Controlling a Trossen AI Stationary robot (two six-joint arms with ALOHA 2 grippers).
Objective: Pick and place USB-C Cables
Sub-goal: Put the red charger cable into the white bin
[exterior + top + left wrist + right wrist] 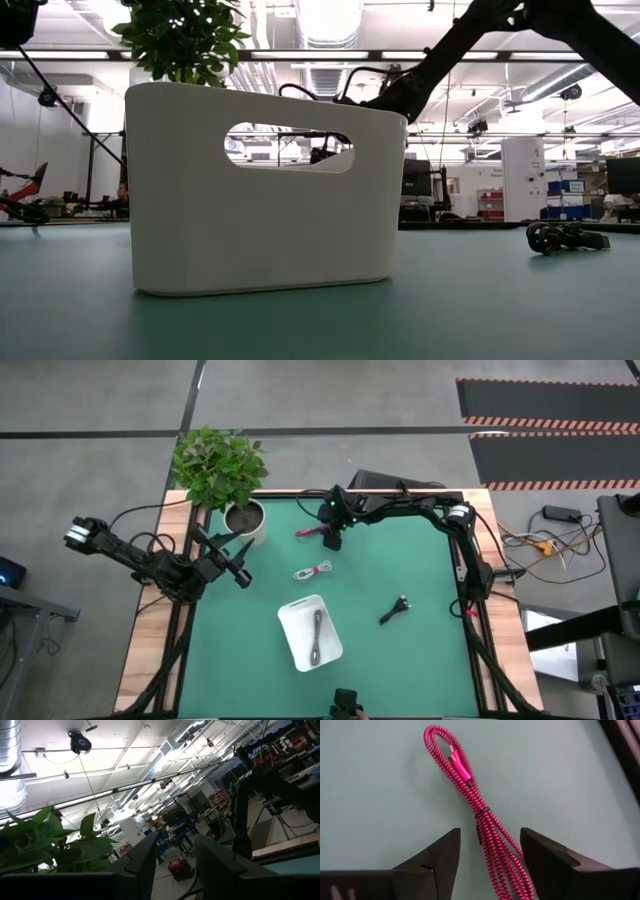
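Right tool (490, 852) hangs spread over the bench (375, 785); I see the magenta-red cable (472, 795) lying flat directly between its fingers, untouched. Left tool (172, 865) waits, open, beside the plant (220, 465).

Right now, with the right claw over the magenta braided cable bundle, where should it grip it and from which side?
Grip the magenta braided cable bundle at its tied waist, where a dark band pinches the strands together. Come straight down from above: it lies flat on the green mat, and the open right claw already straddles it just past that band.
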